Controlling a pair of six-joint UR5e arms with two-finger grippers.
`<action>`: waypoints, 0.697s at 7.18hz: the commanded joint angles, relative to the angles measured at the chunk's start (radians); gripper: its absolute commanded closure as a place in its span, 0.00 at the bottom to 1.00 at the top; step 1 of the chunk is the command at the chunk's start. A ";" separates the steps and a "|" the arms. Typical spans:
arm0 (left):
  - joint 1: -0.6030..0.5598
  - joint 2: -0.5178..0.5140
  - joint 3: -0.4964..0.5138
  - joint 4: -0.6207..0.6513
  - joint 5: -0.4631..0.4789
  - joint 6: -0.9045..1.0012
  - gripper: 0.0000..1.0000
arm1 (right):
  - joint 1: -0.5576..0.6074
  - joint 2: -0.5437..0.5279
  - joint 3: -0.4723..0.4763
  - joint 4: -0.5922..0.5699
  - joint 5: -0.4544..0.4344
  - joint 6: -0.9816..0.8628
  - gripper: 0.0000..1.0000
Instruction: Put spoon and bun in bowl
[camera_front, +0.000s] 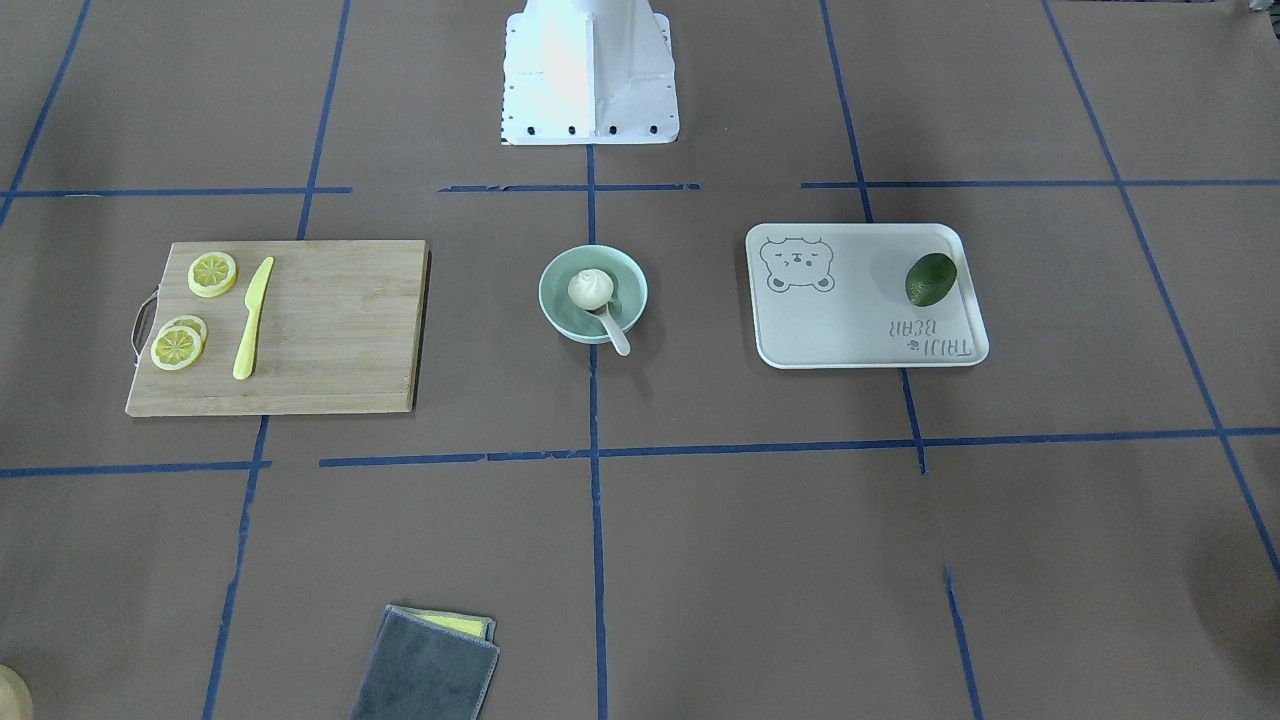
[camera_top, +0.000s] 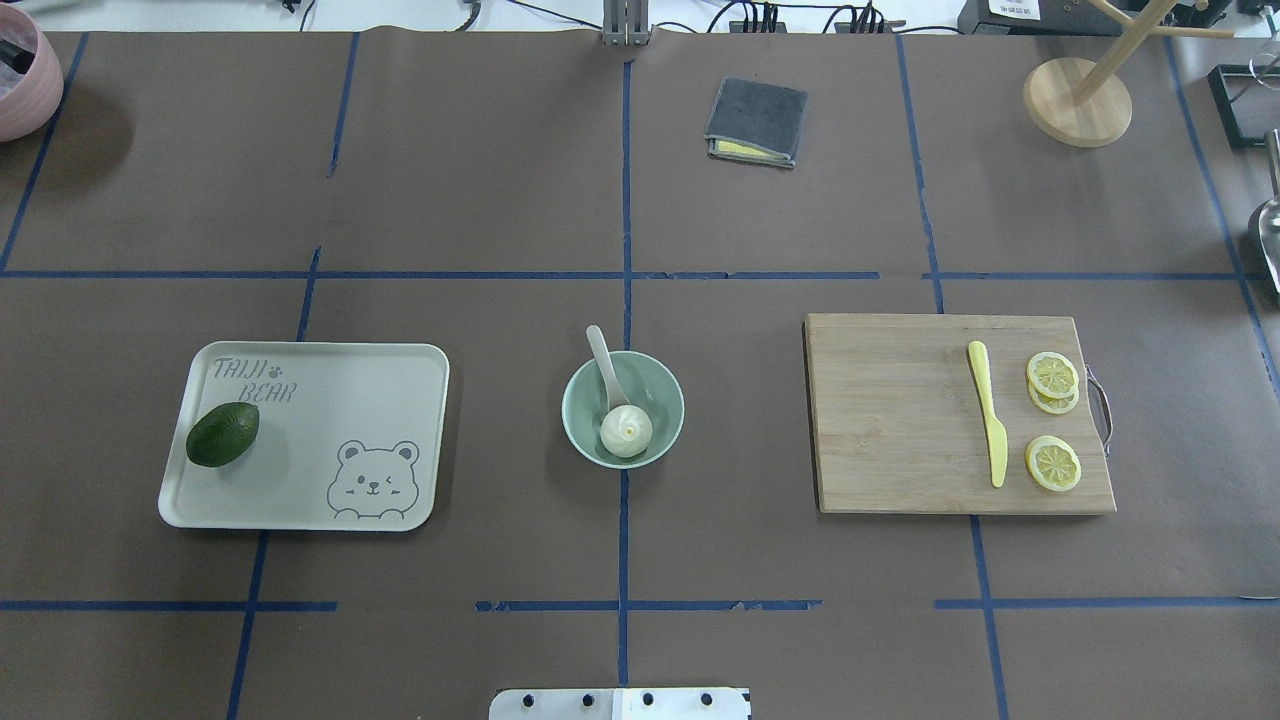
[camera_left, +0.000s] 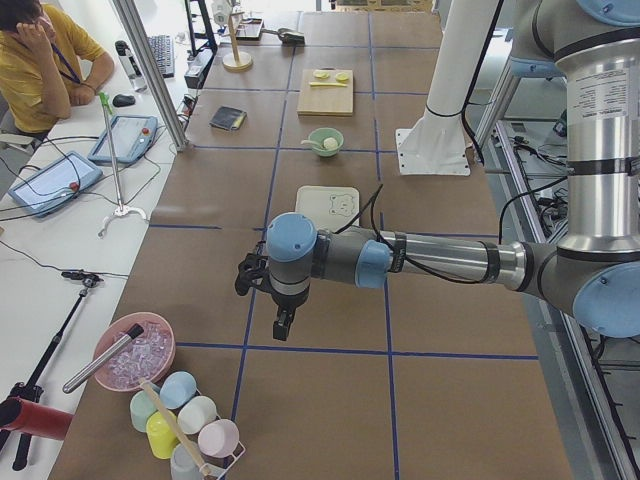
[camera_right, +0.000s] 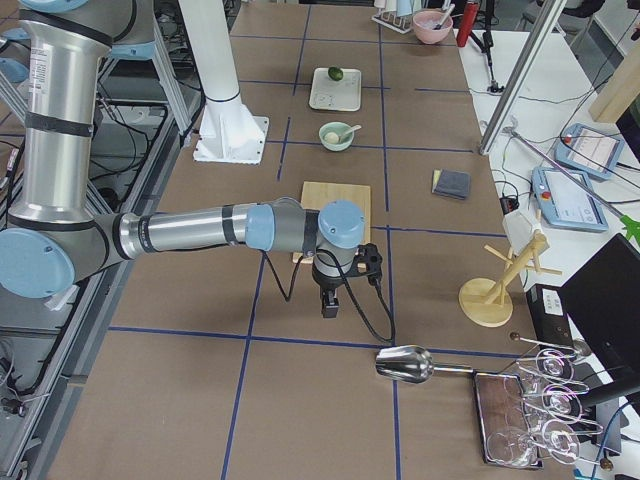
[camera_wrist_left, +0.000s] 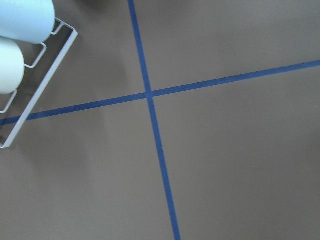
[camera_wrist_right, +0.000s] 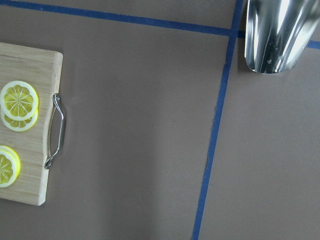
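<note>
Mint-green bowl (camera_top: 655, 385) sits at the middle of the table, about midway between the left and right edges. Both task items are inside it. The bun (camera_top: 626, 433) rests against the bowl's wall on the robot's side. The spoon (camera_top: 603, 365) has its scoop down beside the bun, and its handle leans over the rim toward the operators' edge.

Judged from this, both placements look done, and the step in hand is simply keeping clear. The left gripper (camera_left: 283, 322) hangs over the table's left end, well apart from the bowl. The right gripper (camera_right: 330, 303) hangs over the right end, beyond the cutting board (camera_top: 900, 420). Each shows only in a side view, so I cannot tell whether either one is spread or closed, and nothing is seen held.

To finish well, any arm travel should avoid the centre. The overhanging handle is the 1 weak point, since a brush there could tip the spoon out or nudge the bowl. The tray (camera_top: 300, 440) with the avocado (camera_top: 222, 434) needs no touching either.
</note>
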 joint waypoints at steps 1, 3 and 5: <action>0.000 0.012 -0.006 -0.004 0.012 0.029 0.00 | 0.000 -0.001 -0.013 0.001 0.001 -0.001 0.00; -0.001 0.021 0.002 -0.001 0.009 0.131 0.00 | 0.000 0.000 -0.016 0.001 0.002 0.004 0.00; 0.000 0.017 0.000 -0.007 0.009 0.133 0.00 | 0.000 0.011 -0.016 0.001 0.004 0.010 0.00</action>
